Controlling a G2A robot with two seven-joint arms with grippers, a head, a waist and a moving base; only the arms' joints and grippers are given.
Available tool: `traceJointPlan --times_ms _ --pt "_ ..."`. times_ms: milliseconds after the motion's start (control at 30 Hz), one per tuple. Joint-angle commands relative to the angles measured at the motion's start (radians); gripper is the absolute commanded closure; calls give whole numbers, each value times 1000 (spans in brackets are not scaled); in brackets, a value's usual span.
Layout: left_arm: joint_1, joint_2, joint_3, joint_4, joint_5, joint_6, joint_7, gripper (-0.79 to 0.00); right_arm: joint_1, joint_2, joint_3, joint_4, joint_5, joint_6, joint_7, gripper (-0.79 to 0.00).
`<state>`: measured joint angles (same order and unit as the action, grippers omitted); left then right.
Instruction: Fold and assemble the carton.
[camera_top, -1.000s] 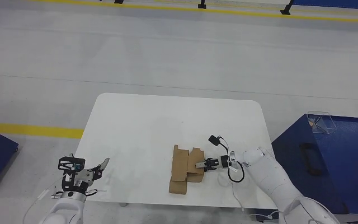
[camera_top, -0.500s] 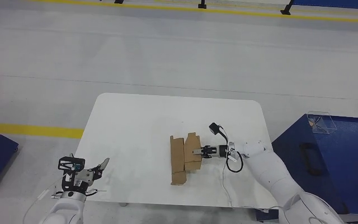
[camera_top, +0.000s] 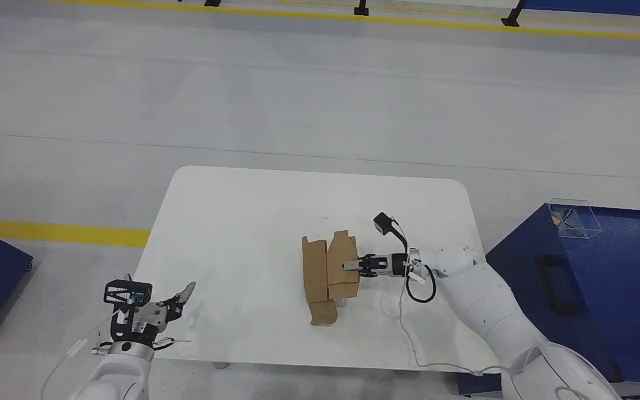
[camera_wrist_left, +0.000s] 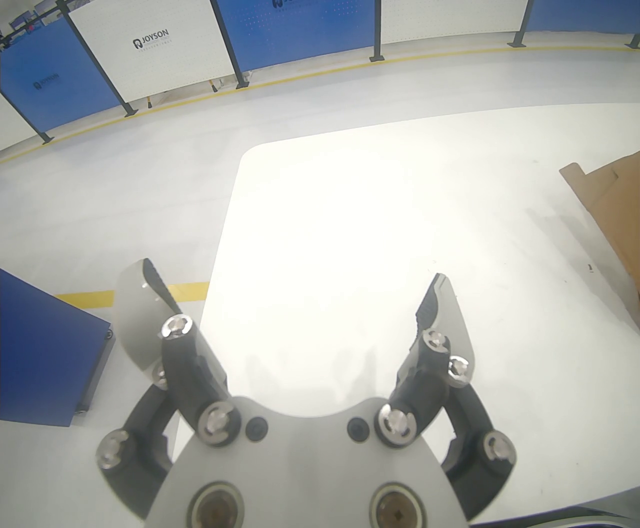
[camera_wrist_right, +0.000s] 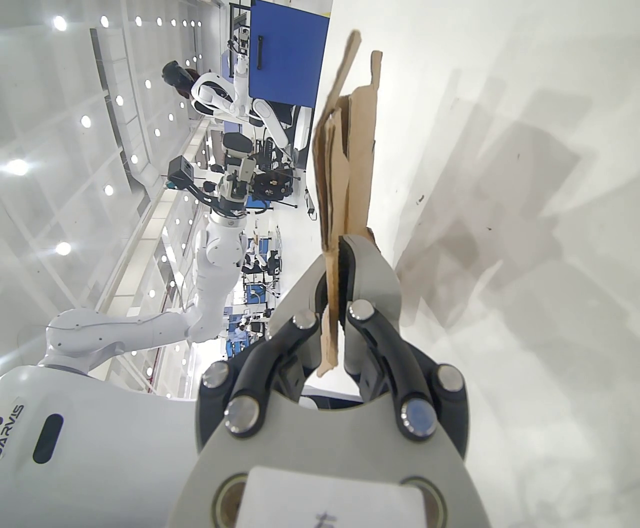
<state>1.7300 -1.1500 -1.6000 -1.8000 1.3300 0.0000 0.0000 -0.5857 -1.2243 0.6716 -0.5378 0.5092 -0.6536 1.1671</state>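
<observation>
Top view and both wrist views. The white table (camera_top: 250, 215) serves as the landmark for all positions.

The carton (camera_top: 325, 272), a brown cardboard blank with its panels still folded close together, sits over the table's front half, a little right of the table's middle. In the right wrist view it appears edge-on, showing several stacked layers and notched flaps. Whether its lower edge touches the table cannot be told.

The right gripper (camera_top: 347, 266) is over the table's right-front part, beside the carton's right edge. Its jaws are clamped on that edge, with cardboard pinched between the two fingers.

The left gripper (camera_top: 186, 292) hangs at the table's front-left corner, well apart from the carton. Its jaws are spread wide and hold nothing (in the left wrist view the bare tabletop shows between the two fingertips).

A blue cabinet (camera_top: 570, 275) stands on the floor just off the table's right side.
</observation>
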Motion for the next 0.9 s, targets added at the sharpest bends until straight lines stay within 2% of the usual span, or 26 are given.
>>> traceJointPlan --times_ms 0,333,467,567,667,867 --pt "0 0 0 0 0 0 0 -785 0 0 0 0 0 0 0 0" --pt "0 0 0 0 0 0 0 -785 -9 0 1 -9 2 2 -9 0" --pt "0 0 0 0 0 0 0 -785 -61 17 34 -80 -2 -81 -81 0" --pt "0 0 0 0 0 0 0 -785 -118 51 79 -224 19 -120 -120 0" --pt "0 0 0 0 0 0 0 -785 -195 104 150 -425 36 -134 -134 0" --pt "0 0 0 0 0 0 0 -785 -384 211 386 -867 170 -21 -21 0"
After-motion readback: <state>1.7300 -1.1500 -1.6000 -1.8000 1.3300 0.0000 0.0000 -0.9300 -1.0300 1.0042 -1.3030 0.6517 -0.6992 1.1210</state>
